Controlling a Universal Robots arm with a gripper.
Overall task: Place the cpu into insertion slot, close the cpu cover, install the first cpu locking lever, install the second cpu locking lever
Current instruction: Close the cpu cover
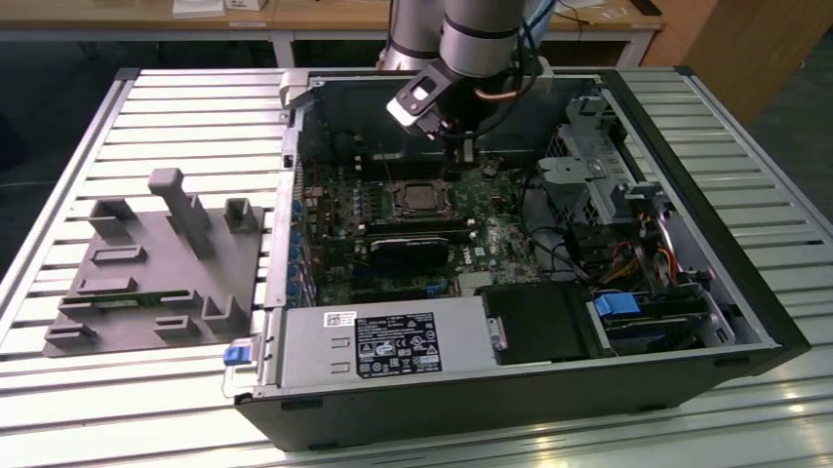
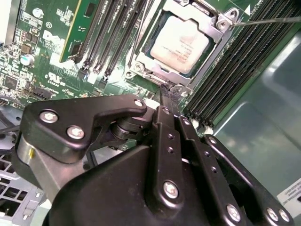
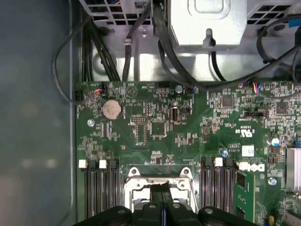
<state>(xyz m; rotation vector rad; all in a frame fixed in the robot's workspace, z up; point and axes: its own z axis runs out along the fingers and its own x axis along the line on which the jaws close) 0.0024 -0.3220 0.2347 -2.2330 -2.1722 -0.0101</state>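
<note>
The cpu [image 2: 181,41], a square chip with a silvery top, lies in the insertion slot [image 1: 419,198] on the green motherboard. The cpu cover [image 2: 214,52], a silver metal frame, lies flat around the chip. A thin locking lever rod [image 2: 270,20] sticks out from one corner of the socket. My gripper [image 2: 164,92] has its black fingers pressed together, shut, with the tips at the socket's edge beside a small metal tab [image 2: 177,89]. In the exterior view the gripper [image 1: 456,164] hangs just behind the socket. The first wrist view has the cover's rim [image 3: 157,181] just past the fingertips [image 3: 162,207].
Long black memory slots [image 2: 244,61] flank the socket on both sides. A black card is plugged into the board in front of the socket. A drive cage [image 1: 592,161] and cables stand on the exterior view's right, and a grey fixture plate [image 1: 156,263] sits outside the case.
</note>
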